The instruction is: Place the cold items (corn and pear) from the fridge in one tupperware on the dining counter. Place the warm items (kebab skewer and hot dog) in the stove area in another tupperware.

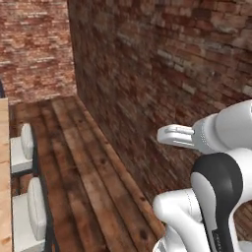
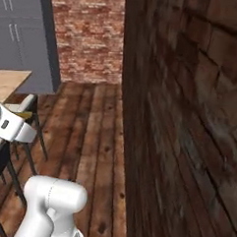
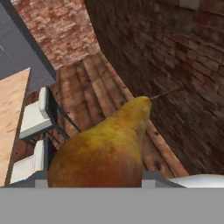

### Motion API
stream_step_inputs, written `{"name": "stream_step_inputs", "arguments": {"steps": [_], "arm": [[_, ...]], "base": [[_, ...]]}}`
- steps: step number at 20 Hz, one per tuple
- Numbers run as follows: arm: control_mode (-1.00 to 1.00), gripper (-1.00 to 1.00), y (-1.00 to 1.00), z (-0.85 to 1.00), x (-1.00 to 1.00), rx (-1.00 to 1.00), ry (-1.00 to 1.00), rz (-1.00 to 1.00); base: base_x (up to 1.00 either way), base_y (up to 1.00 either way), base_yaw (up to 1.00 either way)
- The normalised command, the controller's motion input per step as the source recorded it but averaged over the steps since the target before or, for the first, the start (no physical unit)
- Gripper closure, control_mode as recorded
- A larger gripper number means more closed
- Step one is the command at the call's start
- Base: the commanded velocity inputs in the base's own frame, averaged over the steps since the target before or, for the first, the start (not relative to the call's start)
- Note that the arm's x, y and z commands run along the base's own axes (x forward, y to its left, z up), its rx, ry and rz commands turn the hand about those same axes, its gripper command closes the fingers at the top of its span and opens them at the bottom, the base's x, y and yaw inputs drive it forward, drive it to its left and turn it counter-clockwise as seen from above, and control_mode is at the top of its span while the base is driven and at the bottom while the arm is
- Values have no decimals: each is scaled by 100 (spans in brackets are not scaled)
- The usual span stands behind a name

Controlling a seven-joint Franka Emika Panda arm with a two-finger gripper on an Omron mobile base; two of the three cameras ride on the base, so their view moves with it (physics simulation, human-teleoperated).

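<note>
The pear (image 3: 103, 146), yellow-brown with a thin stem, looms large at the bottom of the hand view. My gripper (image 3: 97, 177) is shut on it, and the fruit covers most of the fingers. It is held in the air above the wooden floor, next to the brick wall. The dining counter (image 3: 11, 113) runs along the left as a light wood-grain top, also seen in the base views (image 1: 4, 172) (image 2: 9, 82). Corn, fridge, tupperware, kebab skewer and hot dog are out of view.
A dark red brick wall (image 1: 162, 64) stands close on the right. Pale cushioned stools (image 1: 22, 147) (image 3: 35, 116) line the counter's edge. A plank floor (image 2: 95, 139) forms a lane between stools and wall. Grey cabinets (image 2: 21, 31) stand at the far end.
</note>
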Motion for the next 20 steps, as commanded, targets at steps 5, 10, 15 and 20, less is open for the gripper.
{"name": "stream_step_inputs", "arguments": {"steps": [5, 10, 15, 20], "arm": [[100, 100, 0, 0, 0, 0, 0, 0], [100, 100, 0, 0, 0, 0, 0, 0], [100, 100, 0, 0, 0, 0, 0, 0], [100, 100, 0, 0, 0, 0, 0, 0]], "base": [[99, -87, 36], [100, -57, 76], [100, -64, 76], [99, -82, 55]]}}
